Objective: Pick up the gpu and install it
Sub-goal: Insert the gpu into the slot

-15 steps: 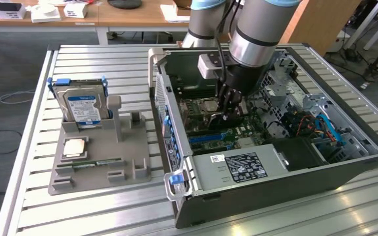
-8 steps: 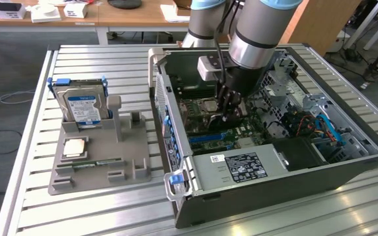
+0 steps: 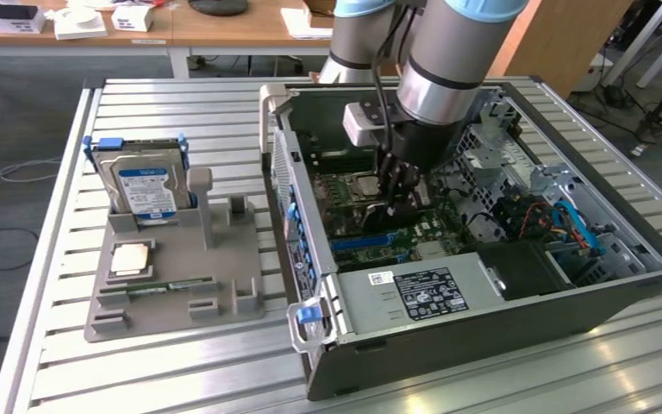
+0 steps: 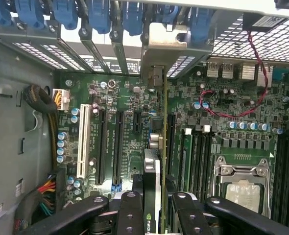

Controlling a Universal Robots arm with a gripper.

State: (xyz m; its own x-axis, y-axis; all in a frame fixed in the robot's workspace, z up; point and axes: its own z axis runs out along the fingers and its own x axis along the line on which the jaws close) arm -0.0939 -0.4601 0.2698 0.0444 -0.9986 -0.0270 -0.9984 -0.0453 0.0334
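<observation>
**Card in the case, grip not yet let go**

The pick-up is done. Standing by the slatted table, I see the arm reaching down into the open computer case. The gripper hangs low over the motherboard, about 12 o'clock from the power supply.

The wrist view shows the jaws set partway, neither wide nor fully closed, one finger pressed to each face of the gpu. They hold it edge-on, thin edge toward the camera. The card runs away from the gripper across the board toward the rear wall. Its silver end bracket stands at the row of expansion openings, beside the blue latches. It lies alongside the long black slots and the white slot.

By my judgement the install is well along: the card is inside, upright and seemingly lined up with the rear opening. I cannot tell whether its edge is seated in a slot or only poised above one.

At 9 o'clock from the case the grey parts stand holds the hard drive and the RAM stick, both untouched.
</observation>
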